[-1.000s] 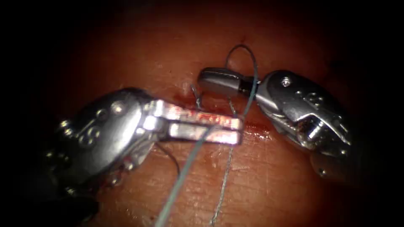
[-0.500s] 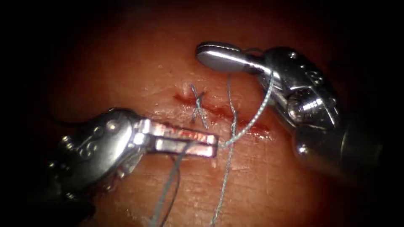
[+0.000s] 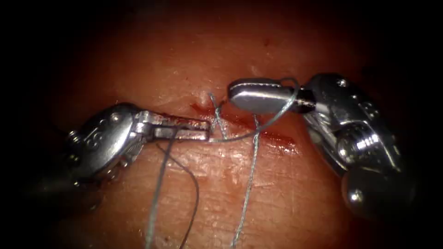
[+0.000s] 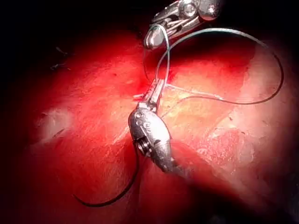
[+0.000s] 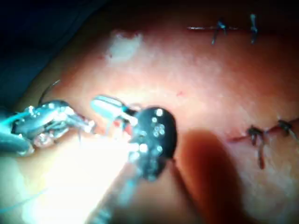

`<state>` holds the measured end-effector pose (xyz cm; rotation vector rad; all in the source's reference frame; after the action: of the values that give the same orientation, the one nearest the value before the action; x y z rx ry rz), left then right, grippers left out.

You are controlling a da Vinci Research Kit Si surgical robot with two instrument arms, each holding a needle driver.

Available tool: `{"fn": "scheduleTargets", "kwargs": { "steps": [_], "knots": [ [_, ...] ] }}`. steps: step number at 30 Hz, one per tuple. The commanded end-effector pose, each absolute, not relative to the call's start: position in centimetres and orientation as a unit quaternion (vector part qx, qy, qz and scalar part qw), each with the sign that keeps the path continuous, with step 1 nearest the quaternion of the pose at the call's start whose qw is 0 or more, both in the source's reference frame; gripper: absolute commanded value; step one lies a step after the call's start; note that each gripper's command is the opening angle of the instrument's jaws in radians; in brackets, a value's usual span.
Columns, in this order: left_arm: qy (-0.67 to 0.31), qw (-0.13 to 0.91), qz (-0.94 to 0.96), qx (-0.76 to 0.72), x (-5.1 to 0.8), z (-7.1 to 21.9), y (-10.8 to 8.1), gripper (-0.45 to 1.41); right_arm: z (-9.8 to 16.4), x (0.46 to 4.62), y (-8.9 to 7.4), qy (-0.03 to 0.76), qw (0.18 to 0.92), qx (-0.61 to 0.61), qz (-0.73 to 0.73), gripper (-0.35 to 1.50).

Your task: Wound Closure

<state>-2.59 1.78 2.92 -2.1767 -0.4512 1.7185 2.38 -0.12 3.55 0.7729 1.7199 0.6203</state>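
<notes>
Left tool (image 3: 203, 133) clamps the thread (image 3: 251, 175) by the cut (image 3: 272, 138); right tool's (image 3: 258, 95) closed jaws carry a loop. Knot-tying seems underway; tightening needs opposed pulls.

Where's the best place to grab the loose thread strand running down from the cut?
I'd grip the loose strand on its straight stretch below the cut, coming from the right: it lies on bare tissue there. The left tool holds thread; thread loops round the right tool.
</notes>
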Motion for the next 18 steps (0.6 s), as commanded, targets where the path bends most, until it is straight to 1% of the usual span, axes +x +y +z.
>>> {"fn": "scheduleTargets", "kwargs": {
  "steps": [1, 3, 5, 6, 7, 8, 9, 10, 11, 12, 17, 18],
  "knots": [
    [-0.159, 0.165, 0.603, -0.764, -2.65, 2.98, 1.79, -0.45, 3.60, 2.44, -0.15, 0.727, 0.548, 0.326, 0.256, -0.25],
    [-0.159, 0.166, 0.603, -0.764, -2.65, 3.02, 1.78, -0.45, 3.60, 2.44, -0.20, 0.734, 0.548, 0.328, 0.230, -0.25],
    [-0.160, 0.167, 0.603, -0.763, -2.66, 3.06, 1.79, -0.45, 3.63, 2.44, -0.27, 0.728, 0.564, 0.338, 0.195, -0.18],
    [-0.160, 0.167, 0.603, -0.763, -2.66, 3.06, 1.79, -0.45, 3.63, 2.44, -0.27, 0.728, 0.564, 0.338, 0.195, -0.18],
    [-0.160, 0.167, 0.603, -0.763, -2.66, 3.07, 1.80, -0.45, 3.65, 2.45, -0.29, 0.719, 0.580, 0.344, 0.169, -0.06],
    [-0.160, 0.167, 0.603, -0.763, -2.66, 3.07, 1.80, -0.45, 3.65, 2.45, -0.29, 0.719, 0.580, 0.344, 0.169, -0.06],
    [-0.160, 0.167, 0.603, -0.763, -2.67, 3.07, 1.81, -0.45, 3.66, 2.45, -0.31, 0.713, 0.591, 0.346, 0.151, 0.06],
    [-0.159, 0.168, 0.603, -0.763, -2.67, 3.07, 1.82, -0.45, 3.66, 2.44, -0.31, 0.707, 0.600, 0.348, 0.137, 0.12],
    [-0.159, 0.168, 0.603, -0.763, -2.68, 3.08, 1.82, -0.45, 3.64, 2.43, -0.30, 0.697, 0.616, 0.351, 0.110, 0.26],
    [-0.159, 0.168, 0.604, -0.763, -2.68, 3.08, 1.82, -0.45, 3.62, 2.44, -0.26, 0.682, 0.632, 0.358, 0.082, 0.32],
    [-0.158, 0.169, 0.604, -0.763, -2.70, 3.07, 1.82, -0.45, 3.60, 2.46, -0.20, 0.646, 0.667, 0.370, 0.026, 0.37],
    [-0.157, 0.170, 0.604, -0.763, -2.70, 3.06, 1.82, -0.45, 3.60, 2.47, -0.17, 0.627, 0.681, 0.378, -0.003, 0.47]
  ]
}}
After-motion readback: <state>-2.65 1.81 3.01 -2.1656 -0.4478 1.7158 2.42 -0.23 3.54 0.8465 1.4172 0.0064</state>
